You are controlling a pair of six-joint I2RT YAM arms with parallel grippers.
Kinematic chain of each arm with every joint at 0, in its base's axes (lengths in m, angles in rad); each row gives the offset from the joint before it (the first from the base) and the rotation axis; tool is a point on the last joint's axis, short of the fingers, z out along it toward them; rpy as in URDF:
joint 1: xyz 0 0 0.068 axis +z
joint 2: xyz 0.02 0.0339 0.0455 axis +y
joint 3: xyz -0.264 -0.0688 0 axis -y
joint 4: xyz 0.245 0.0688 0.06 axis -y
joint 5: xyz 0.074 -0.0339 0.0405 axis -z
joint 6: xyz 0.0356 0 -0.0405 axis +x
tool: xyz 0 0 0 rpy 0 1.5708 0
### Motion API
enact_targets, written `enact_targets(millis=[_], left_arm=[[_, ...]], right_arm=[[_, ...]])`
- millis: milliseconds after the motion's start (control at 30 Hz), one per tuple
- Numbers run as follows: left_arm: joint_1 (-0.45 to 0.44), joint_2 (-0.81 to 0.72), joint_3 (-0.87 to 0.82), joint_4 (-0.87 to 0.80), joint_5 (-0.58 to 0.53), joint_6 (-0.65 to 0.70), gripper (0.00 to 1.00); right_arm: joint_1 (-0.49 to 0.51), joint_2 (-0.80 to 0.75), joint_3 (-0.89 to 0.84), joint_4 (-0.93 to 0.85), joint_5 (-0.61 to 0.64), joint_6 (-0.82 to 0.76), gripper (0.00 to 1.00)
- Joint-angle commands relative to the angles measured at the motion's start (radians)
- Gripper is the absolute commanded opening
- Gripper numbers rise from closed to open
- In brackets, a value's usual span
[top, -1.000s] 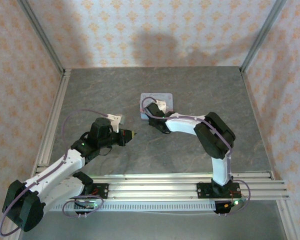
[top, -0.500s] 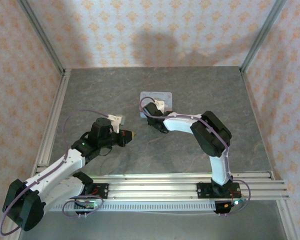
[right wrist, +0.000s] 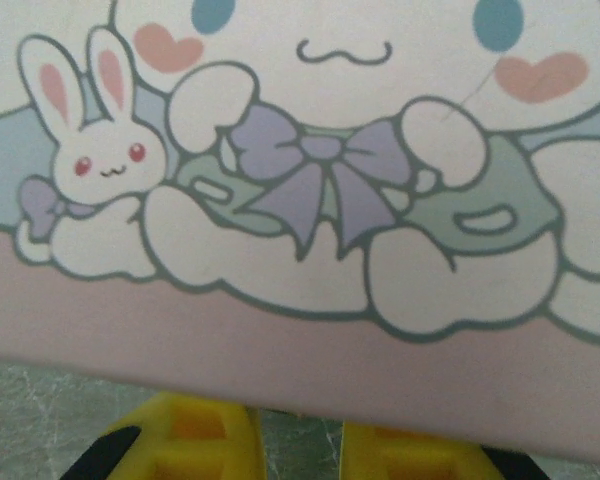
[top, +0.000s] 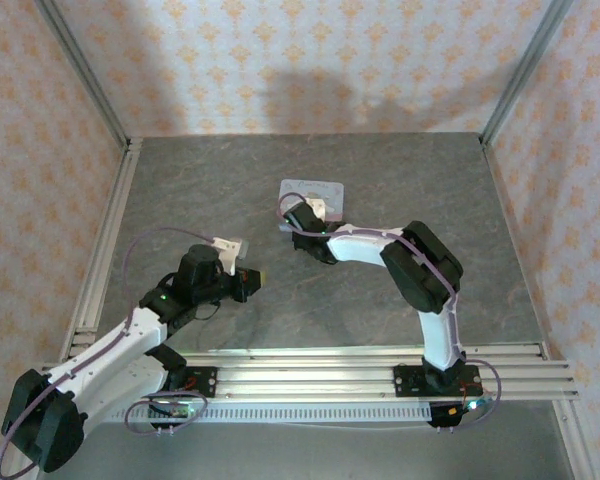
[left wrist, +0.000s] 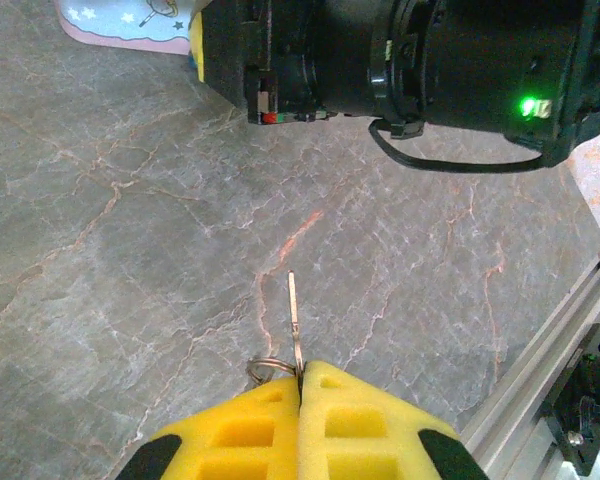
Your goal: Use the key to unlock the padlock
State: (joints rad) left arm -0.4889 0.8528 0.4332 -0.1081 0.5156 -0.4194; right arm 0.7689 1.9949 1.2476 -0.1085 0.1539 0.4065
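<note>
Grey marbled table, patterned walls. One tin, its lid printed with a cartoon rabbit. One key, well short of the tin, is pinched in the left gripper, whose pads are pressed together. The right gripper is at the tin's edge, its two fingers slightly apart and their tips hidden, so any hold is unclear.

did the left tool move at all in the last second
Yes. In the top view the left tool, shut on the key, has drawn back slightly toward the near rail.

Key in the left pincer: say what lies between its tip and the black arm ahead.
Bare marbled tabletop lies between key and arm, per the left wrist view.
</note>
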Motion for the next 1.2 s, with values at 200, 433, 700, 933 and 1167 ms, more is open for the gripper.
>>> enact_targets(millis=[200,433,700,933,1167], left_arm=[[0.008,-0.003,-0.030,0.107,0.033,0.083,0.00],[0.007,0.086,-0.029,0.192,0.036,0.142,0.00],[0.008,0.244,-0.057,0.413,0.080,0.203,0.00],[0.009,0.371,-0.074,0.645,0.115,0.213,0.00],[0.010,0.515,-0.051,0.817,0.129,0.235,0.00]], right_arm=[[-0.010,-0.104,0.014,-0.084,-0.178,-0.018,0.00],[-0.052,-0.146,0.024,-0.150,-0.329,0.024,0.00],[-0.098,-0.204,0.039,-0.202,-0.473,0.046,0.00],[-0.141,-0.249,0.069,-0.302,-0.558,0.029,0.00],[-0.173,-0.274,0.070,-0.333,-0.641,0.044,0.00]])
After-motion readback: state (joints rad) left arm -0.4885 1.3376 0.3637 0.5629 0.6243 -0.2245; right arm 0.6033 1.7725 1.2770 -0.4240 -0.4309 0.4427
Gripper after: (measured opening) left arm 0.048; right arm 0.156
